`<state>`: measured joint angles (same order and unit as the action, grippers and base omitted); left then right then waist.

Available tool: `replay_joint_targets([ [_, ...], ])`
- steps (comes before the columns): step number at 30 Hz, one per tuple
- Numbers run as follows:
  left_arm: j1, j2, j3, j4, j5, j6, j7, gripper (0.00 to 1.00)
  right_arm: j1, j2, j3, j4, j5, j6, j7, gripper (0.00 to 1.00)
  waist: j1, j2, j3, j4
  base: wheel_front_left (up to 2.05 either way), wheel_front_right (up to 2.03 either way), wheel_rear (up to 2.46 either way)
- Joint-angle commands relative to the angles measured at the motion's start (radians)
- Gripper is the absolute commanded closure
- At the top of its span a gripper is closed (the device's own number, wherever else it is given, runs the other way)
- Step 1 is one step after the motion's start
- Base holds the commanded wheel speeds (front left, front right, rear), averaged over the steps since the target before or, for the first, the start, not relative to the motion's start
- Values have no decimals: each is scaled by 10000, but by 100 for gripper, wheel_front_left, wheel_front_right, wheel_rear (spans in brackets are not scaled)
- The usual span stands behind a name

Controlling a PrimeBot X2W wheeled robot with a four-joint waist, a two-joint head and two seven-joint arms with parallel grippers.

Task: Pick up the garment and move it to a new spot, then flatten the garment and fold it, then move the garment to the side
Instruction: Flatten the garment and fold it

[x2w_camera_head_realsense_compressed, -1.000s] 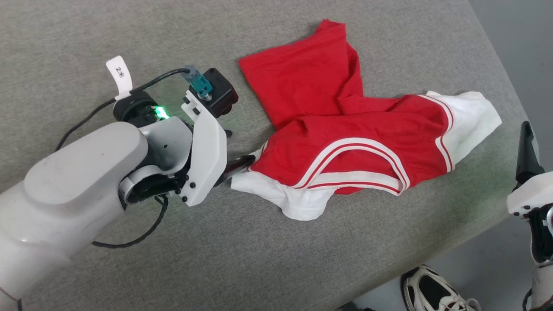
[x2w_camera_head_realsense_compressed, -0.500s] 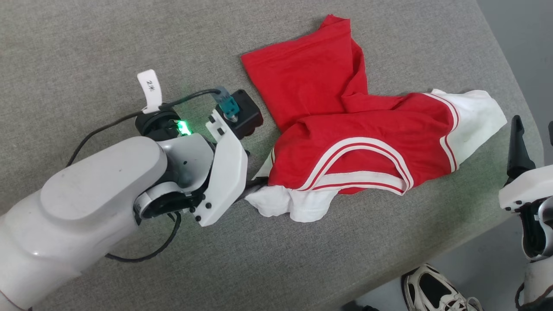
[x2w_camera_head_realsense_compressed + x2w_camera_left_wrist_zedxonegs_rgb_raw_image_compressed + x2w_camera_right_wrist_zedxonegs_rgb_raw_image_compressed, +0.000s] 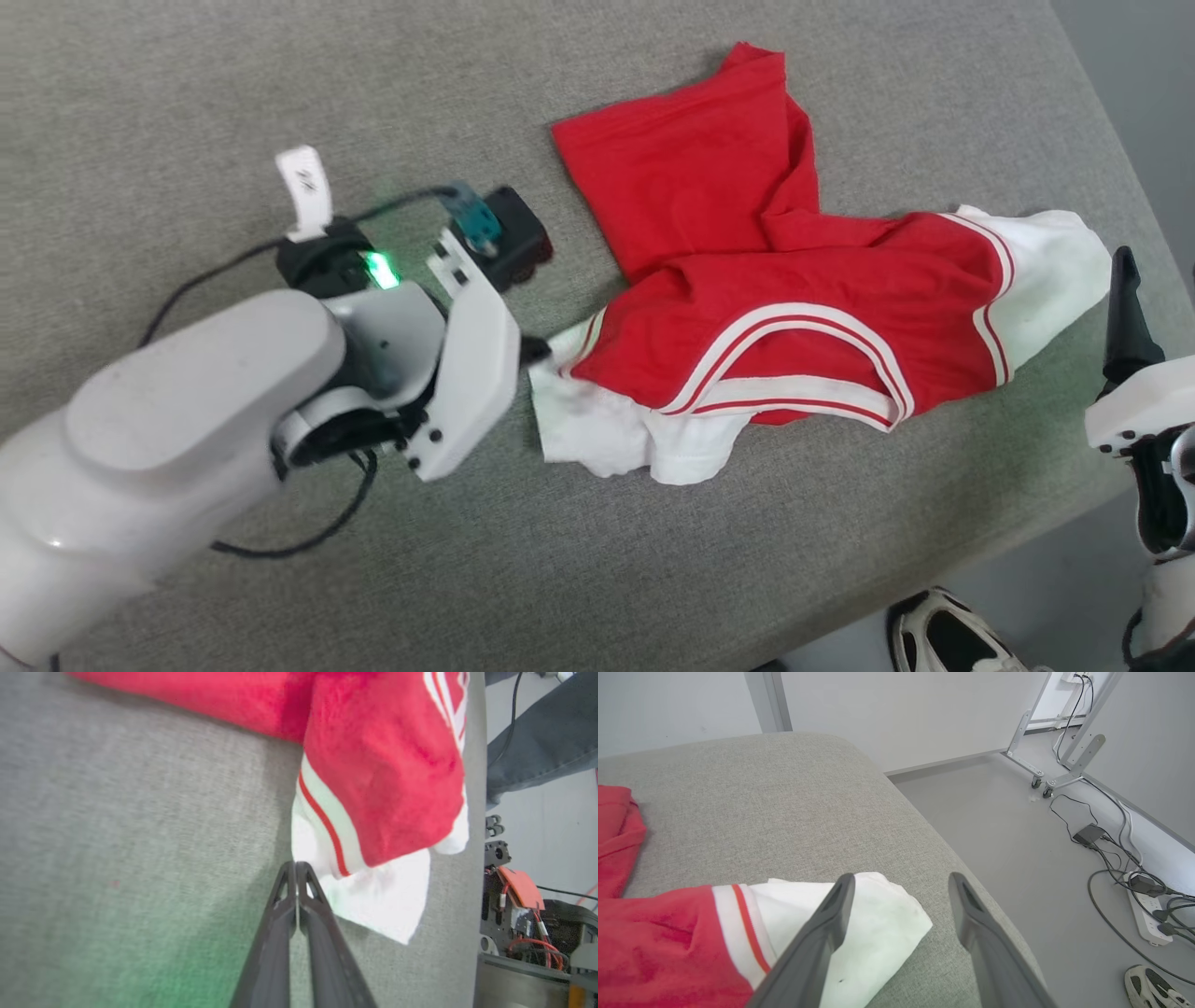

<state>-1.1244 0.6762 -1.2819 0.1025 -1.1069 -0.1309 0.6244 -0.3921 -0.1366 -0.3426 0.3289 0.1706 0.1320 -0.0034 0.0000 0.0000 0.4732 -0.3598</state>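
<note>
The garment (image 3: pixel 747 308), a red jersey with white panels and red-and-white striped trim, lies crumpled on the grey cushion (image 3: pixel 280 93). My left gripper (image 3: pixel 537 353) is at its left corner. In the left wrist view its fingers (image 3: pixel 280 914) are pressed together, and the tips meet on the white edge of the garment (image 3: pixel 383 765). My right gripper (image 3: pixel 900 882) is open beside the white right end of the garment (image 3: pixel 878 914), near the cushion's right edge. One of its dark fingers (image 3: pixel 1125 317) stands upright in the head view.
The cushion edge (image 3: pixel 934 560) drops to grey floor at the right and front. A person's shoe (image 3: pixel 943 639) is just below it, and a leg in jeans (image 3: pixel 537 732) stands beyond. A power strip with cables (image 3: pixel 1148 905) and a wheeled metal frame (image 3: pixel 1045 779) are on the floor.
My left gripper has shut at the garment's white left corner, which lies fairly flat at the fingertips. The head view has shifted a little. The right gripper stays open.
</note>
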Motion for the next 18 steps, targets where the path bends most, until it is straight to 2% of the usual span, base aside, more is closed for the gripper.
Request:
replay_joint_targets([
  [1,-202,81,12,57,2,10,-293,100,-29,-82,7,-9,-8,-24,12,0,0,0,-117,113,0,0,0],
  [4,-382,217,12,65,-139,10,-675,100,27,-175,-19,-69,-33,-24,68,0,0,0,-263,246,0,0,0],
  [10,-625,435,11,-270,-309,10,-734,100,176,-341,-126,-336,-42,-24,280,0,0,0,-448,466,0,0,0],
  [18,-900,1045,41,690,-10,10,-1670,100,393,-379,-192,-626,-129,-24,491,0,0,0,-740,750,0,0,0],
])
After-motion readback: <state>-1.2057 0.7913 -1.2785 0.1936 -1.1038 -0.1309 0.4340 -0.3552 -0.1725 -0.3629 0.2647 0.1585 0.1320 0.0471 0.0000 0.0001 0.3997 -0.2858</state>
